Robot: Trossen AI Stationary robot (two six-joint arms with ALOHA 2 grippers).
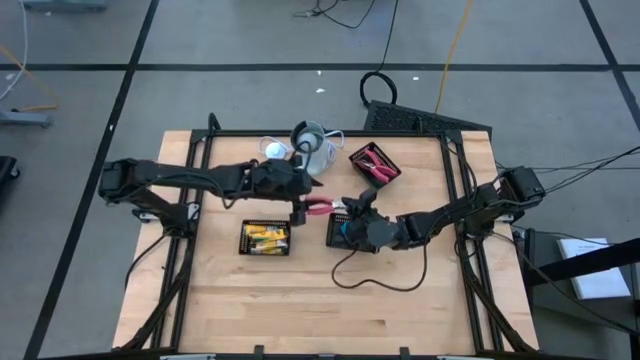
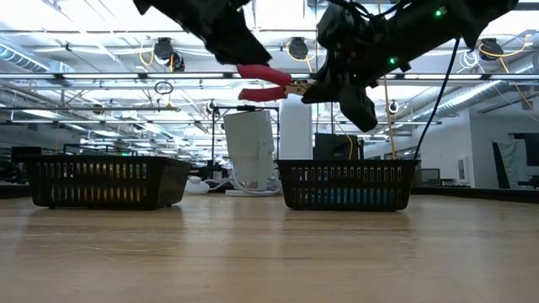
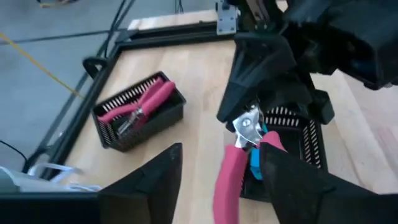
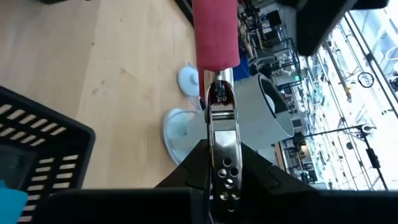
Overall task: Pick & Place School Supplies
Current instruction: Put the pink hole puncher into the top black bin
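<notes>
A pale wooden bench (image 1: 300,300) framed by black rails is seen on a grey floor taped with dark lines, and a large hall with ceiling trusses and lamps lies beyond it. Three black mesh trays stand on the bench: one (image 1: 266,238) with yellow-and-black pieces (image 1: 267,236), one (image 1: 375,164) near the far edge with red-handled pliers (image 1: 377,168), and one (image 2: 347,185) holding light-blue pieces (image 3: 256,163) under the right arm. A pale grey lamp (image 1: 315,150) and white disc (image 1: 274,150) sit beside the left arm. Above the bench, between the trays, a red-handled tool (image 1: 322,207) is held level; its metal head is clenched by the right pincer (image 1: 350,207), while the left pincer (image 1: 301,206) is spread around the handles.
</notes>
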